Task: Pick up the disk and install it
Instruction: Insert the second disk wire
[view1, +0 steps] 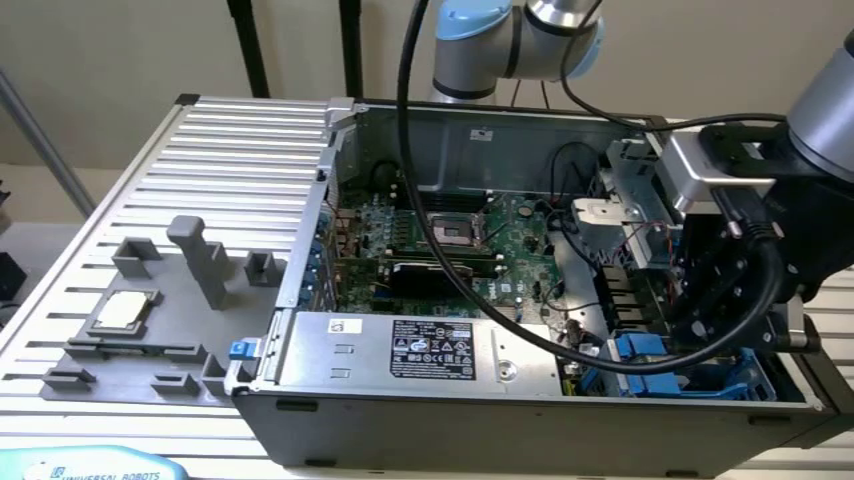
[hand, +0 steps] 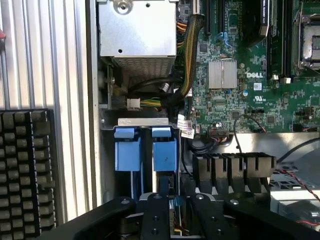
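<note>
The disk (hand: 165, 152) stands on edge in the drive bay at the case's corner, its blue carrier bracket facing up. A second blue carrier (hand: 126, 152) sits in the slot beside it. My gripper (hand: 177, 215) hangs straight over that bay, its two black fingers (hand: 155, 215) apart, and a strip of the blue carrier shows in the gap between them. I cannot tell whether the pads still touch the disk. In the exterior view the gripper (view1: 701, 325) reaches down into the case's near right corner, just above the blue carriers (view1: 647, 348).
The open computer case (view1: 307, 400) holds a green motherboard (view1: 454, 240), a silver box with a black label (view1: 427, 350) and loose black cables (view1: 534, 330). A grey fixture (view1: 134, 340) with a small square chip (view1: 118, 312) lies at the exterior view's left. A metal cage (hand: 137, 30) borders the bay.
</note>
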